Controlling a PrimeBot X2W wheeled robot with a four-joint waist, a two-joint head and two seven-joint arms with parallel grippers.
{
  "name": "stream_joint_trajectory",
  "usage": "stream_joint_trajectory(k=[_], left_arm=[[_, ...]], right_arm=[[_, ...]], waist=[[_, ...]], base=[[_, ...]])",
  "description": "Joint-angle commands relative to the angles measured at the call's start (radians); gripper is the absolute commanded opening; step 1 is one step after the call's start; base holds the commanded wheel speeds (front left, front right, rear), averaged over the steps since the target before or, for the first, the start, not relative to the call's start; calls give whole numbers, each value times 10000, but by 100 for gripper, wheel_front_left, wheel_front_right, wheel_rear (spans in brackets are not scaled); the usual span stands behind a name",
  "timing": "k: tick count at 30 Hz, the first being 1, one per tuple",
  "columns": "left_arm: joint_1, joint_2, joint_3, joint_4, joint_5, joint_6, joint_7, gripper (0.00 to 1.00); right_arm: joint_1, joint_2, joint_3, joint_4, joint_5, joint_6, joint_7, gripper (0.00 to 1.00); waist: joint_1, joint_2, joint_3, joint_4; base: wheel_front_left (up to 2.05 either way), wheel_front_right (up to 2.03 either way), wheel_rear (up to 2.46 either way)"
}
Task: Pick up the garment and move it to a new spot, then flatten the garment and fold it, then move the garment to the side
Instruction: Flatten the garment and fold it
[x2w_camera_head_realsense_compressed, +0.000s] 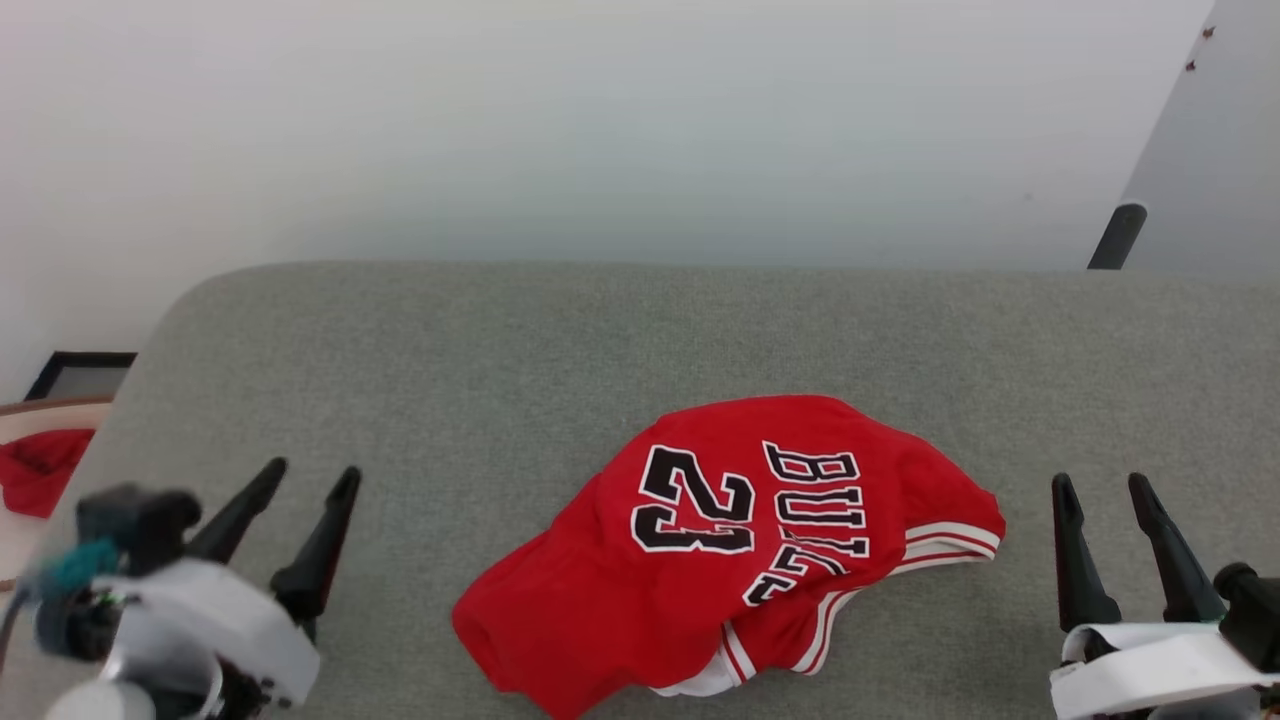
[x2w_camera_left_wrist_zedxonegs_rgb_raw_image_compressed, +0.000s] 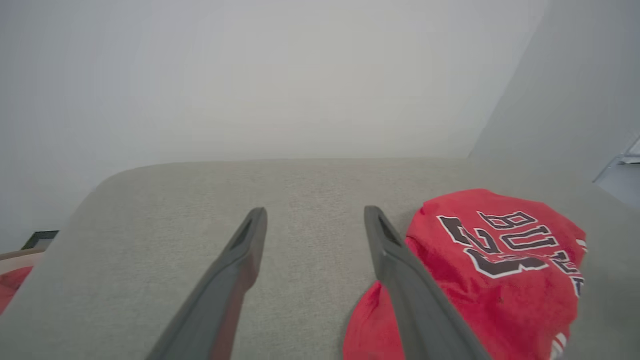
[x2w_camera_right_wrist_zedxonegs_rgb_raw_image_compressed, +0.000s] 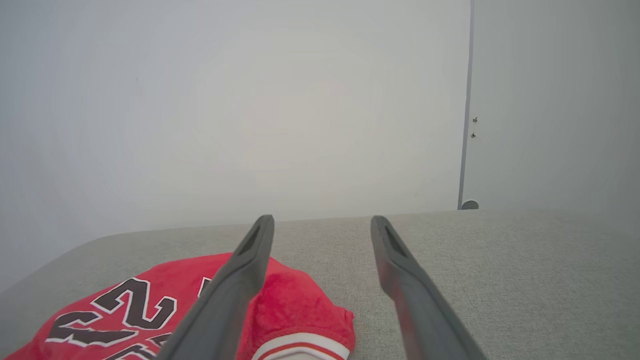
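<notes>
The garment (x2w_camera_head_realsense_compressed: 700, 560) lies crumpled in a loose heap on the grey fabric-covered bench (x2w_camera_head_realsense_compressed: 500, 350), toward 5 o'clock of the head view, close to the bench's near edge. It is red, with a black, white-outlined "23" and lettering facing up. Red-and-white striped trim runs along its 3 o'clock side, and a bit of white shows at its 6 o'clock edge.

The left hand (x2w_camera_head_realsense_compressed: 312, 470) hovers at 8 o'clock in the head view, well apart from the garment. Its two dark fingers are spread and hold nothing. In the left wrist view, the left hand (x2w_camera_left_wrist_zedxonegs_rgb_raw_image_compressed: 315, 210) points across bare bench, and the garment (x2w_camera_left_wrist_zedxonegs_rgb_raw_image_compressed: 450, 300) sits at 4 o'clock, partly behind one finger.

The right hand (x2w_camera_head_realsense_compressed: 1100, 480) hangs at 4 o'clock in the head view, near the garment's striped edge but not touching it. Its fingers are also parted and empty. In the right wrist view, the right hand (x2w_camera_right_wrist_zedxonegs_rgb_raw_image_compressed: 322, 218) aims at the pale wall (x2w_camera_right_wrist_zedxonegs_rgb_raw_image_compressed: 250, 100), with the garment (x2w_camera_right_wrist_zedxonegs_rgb_raw_image_compressed: 295, 300) at 7 o'clock, partly behind one finger.

At 9 o'clock in the head view, off the bench, lies a small red cloth (x2w_camera_head_realsense_compressed: 40, 470), seemingly on a pale surface, though it is too cut off to tell. A dark slanted post (x2w_camera_head_realsense_compressed: 1115, 235) stands at 2 o'clock beyond the bench.
</notes>
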Motion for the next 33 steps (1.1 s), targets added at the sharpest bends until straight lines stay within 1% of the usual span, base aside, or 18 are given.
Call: stream_joint_trajectory(k=[1,3,5,6,10,16,18,21,24,33], left_arm=[[-155,28,-76,-83,-225,-47,269,100],[-441,140,-272,-285,-809,-63,1395,100],[-723,318,-487,-412,-1257,13,2613,100],[-844,332,-584,-441,-1531,99,3184,100],[-1323,649,-1020,-567,-2062,508,5307,100],[-1789,827,-1564,-466,-2491,949,7249,100],[-1951,926,-1764,-386,-2407,948,7634,100],[-2030,842,-1988,-164,-2513,879,7958,100],[-2251,947,-2218,150,-2346,776,8235,100],[-2942,548,-2748,1365,-2199,505,8466,100]], right_arm=[[-79,-17,63,5,-16,4,-13,100],[-176,-9,159,31,2,4,-17,100],[-318,1,260,36,57,4,-27,100],[-378,6,314,39,70,4,-33,100],[-587,49,454,78,139,4,-59,100],[-885,121,587,117,217,4,-85,100],[-988,133,611,116,215,4,-96,100],[-1099,112,634,124,242,4,-101,100],[-1247,78,662,113,263,4,-109,100],[-1554,126,672,-51,211,4,-114,100]], waist=[[0,0,116,-80],[0,0,231,-159],[0,0,399,-230],[0,0,484,-276],[0,0,886,-451],[0,0,1426,-730],[0,0,1572,-820],[0,0,1782,-943],[0,0,1970,-1046],[0,0,2366,-1264]], base=[[0,0,0],[0,0,0],[0,0,0],[0,0,0],[0,0,0],[0,0,0],[0,0,0],[0,0,0],[0,0,0],[0,0,0]])
